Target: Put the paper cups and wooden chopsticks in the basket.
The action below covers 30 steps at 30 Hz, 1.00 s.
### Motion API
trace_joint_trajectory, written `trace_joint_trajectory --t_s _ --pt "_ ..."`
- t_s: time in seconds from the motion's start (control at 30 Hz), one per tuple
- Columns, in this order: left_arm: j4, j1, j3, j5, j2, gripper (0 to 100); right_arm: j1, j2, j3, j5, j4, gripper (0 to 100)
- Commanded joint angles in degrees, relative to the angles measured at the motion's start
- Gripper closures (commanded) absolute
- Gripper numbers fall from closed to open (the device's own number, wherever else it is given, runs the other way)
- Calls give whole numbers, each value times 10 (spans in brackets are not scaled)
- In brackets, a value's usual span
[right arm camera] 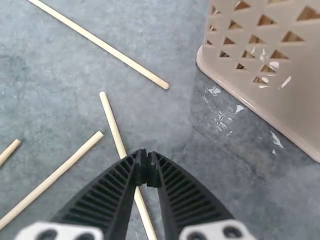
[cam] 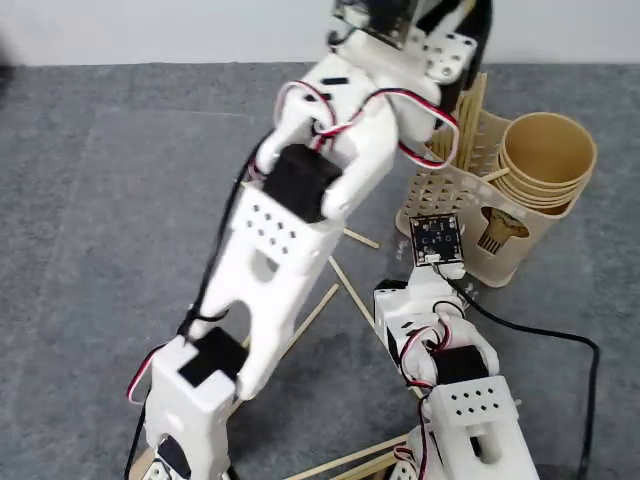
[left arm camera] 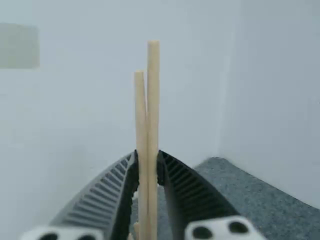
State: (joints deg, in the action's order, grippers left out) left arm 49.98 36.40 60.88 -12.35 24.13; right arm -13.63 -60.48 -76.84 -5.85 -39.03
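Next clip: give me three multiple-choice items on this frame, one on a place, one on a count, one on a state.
1. Where is the stack of paper cups? A in the basket; B on a plate; C on a shelf.
2. How many chopsticks does the left tool hold? A one; B two; C five.
3. How do the right tool's jaws stand? A wide open; B shut; C clamped round a cup.
Key: 1 A, cups stand inside the basket's wall; 2 B, two sticks rise between its jaws; 3 B, the tips meet.
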Motion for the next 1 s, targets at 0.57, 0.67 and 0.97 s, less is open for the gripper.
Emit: trace_joint_trajectory --t_s 0.57,0.67,0.97 --pt "169 -11 17 -12 -11 840 0 -7 4 5 10 987" --pt "219 -37 17 -11 -43 840 0 -7 4 5 10 987" --pt "434 -156 16 84 -131 951 0 -7 5 53 4 987"
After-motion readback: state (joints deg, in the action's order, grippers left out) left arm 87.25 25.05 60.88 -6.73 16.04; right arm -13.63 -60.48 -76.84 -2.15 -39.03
